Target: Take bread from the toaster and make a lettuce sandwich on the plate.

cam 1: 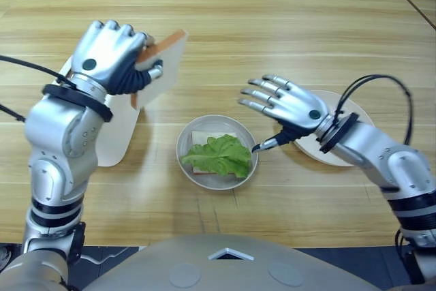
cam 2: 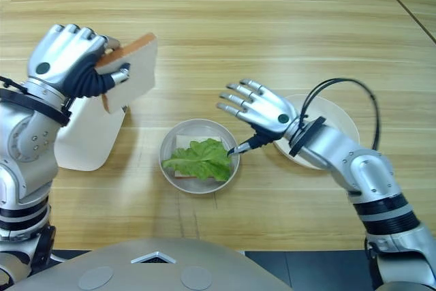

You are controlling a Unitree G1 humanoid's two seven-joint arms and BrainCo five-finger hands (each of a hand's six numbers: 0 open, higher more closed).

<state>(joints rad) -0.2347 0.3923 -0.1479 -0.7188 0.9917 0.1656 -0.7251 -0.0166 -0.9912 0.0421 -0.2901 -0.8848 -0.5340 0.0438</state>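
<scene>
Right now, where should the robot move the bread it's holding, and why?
Probably the left hand should carry its bread slice over to the plate and lower it. The plate already holds a lower slice topped with lettuce, uncovered, while the held slice is up by the toaster.

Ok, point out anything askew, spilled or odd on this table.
Nothing is spilled or damaged. The lettuce lies skewed on the bread slice in the plate, hanging over its edges. The left hand holds the second slice tilted.
</scene>
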